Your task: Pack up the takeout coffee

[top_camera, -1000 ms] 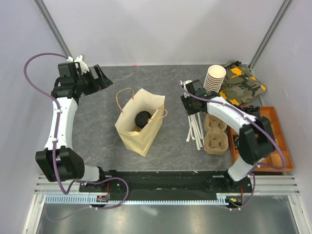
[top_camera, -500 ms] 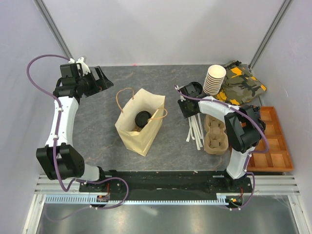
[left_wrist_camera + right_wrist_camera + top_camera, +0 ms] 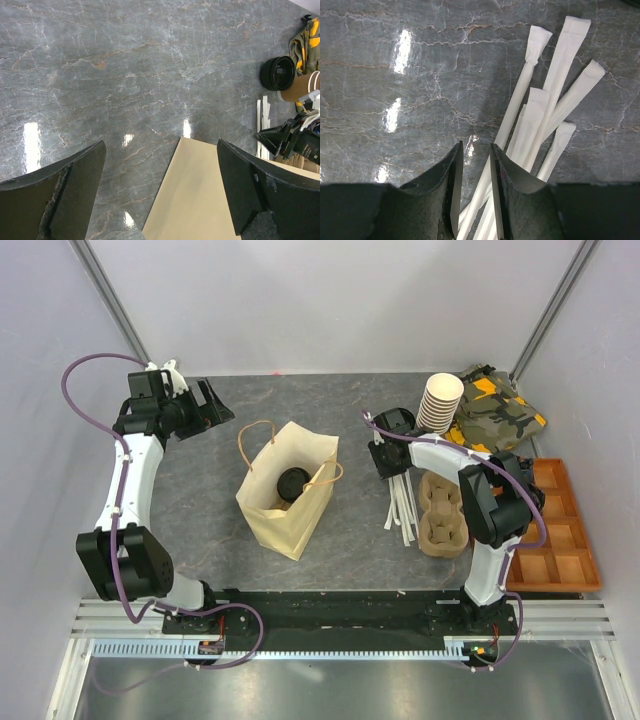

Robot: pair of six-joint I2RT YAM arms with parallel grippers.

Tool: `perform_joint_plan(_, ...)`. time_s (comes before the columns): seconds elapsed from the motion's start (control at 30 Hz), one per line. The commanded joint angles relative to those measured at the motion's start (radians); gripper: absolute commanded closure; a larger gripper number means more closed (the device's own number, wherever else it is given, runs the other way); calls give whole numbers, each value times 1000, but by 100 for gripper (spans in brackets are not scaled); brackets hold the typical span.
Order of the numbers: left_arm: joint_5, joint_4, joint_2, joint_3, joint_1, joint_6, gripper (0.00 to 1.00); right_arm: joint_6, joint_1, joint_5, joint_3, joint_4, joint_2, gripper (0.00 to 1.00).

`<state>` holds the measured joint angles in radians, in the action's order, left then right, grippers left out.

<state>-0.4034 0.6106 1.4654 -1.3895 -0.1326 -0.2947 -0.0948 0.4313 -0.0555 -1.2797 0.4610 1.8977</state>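
Mid-tabletop [image 3: 200, 490] stands the open paper bag [image 3: 278, 525], and the takeout coffee [image 3: 292, 483] sits upright inside it, black lid showing. Just right of the bag, the right gripper [image 3: 476, 150] hangs over the wrapped straws [image 3: 540, 115], jaws narrowed to a slit astride one, not plainly pinching it. The straws run near-to-far, and the bag's mouth lies to that gripper's left. At the far left corner the left gripper [image 3: 161, 145] gapes wide, empty.

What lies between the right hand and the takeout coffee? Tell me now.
Top view: from the right hand, a bare strip of table, then the paper bag's wall and handle; the takeout coffee sits inside.
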Motion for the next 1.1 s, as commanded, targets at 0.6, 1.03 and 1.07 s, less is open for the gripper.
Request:
perform_joint_plan(0.6,-38,-35,15,-26,11,5,0,-14,-52,17,-20,21,-3,63)
perform_joint_plan(1.03,-43,-37,27,-28,19,16,0,-20,-68,22,-55,74,-94,63)
perform_joint_plan(1.07,-43,-37,29,-29,19,17,0,-20,-68,-4,-56,79,-95,64)
